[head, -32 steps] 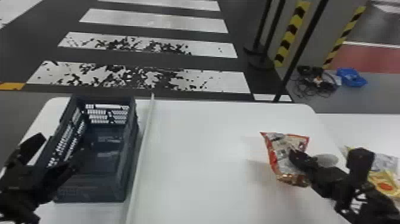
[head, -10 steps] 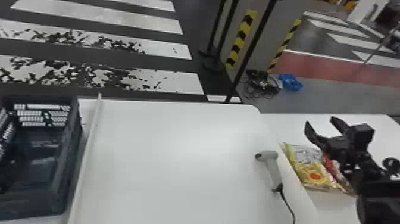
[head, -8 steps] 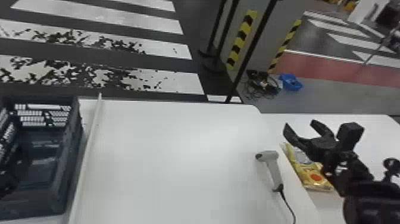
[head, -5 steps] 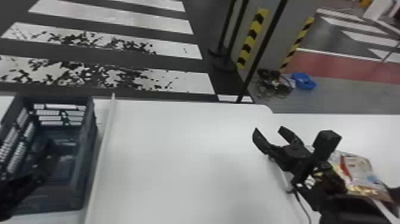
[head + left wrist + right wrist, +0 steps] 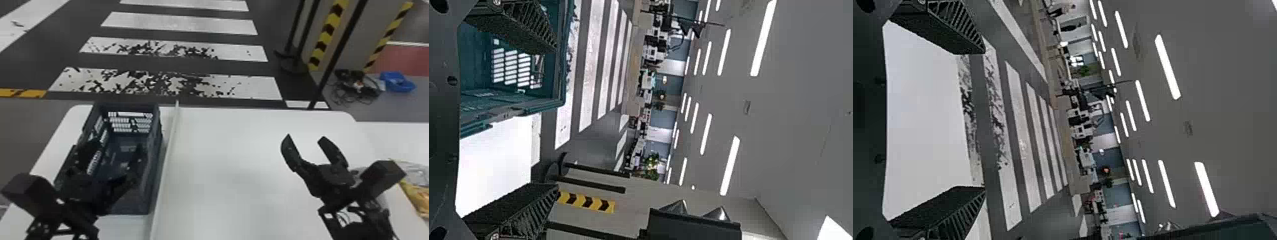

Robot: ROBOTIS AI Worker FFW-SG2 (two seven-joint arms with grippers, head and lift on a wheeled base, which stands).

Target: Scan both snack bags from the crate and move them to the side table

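**Jaws wide apart and empty on both sides**

Right gripper, above the white table: spread wide. Left gripper, over the crate: likewise; contact unclear. Crinkled snack packaging, yellow and silvery, lies on the side table.

Snack bag partly off head vw. edge

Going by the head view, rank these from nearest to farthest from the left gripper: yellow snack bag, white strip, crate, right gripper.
Nearest to the left gripper:
1. Crate, right at the gripper
2. White strip, just right of the crate
3. Right gripper, on the right side
4. Yellow snack bag, at the far right edge
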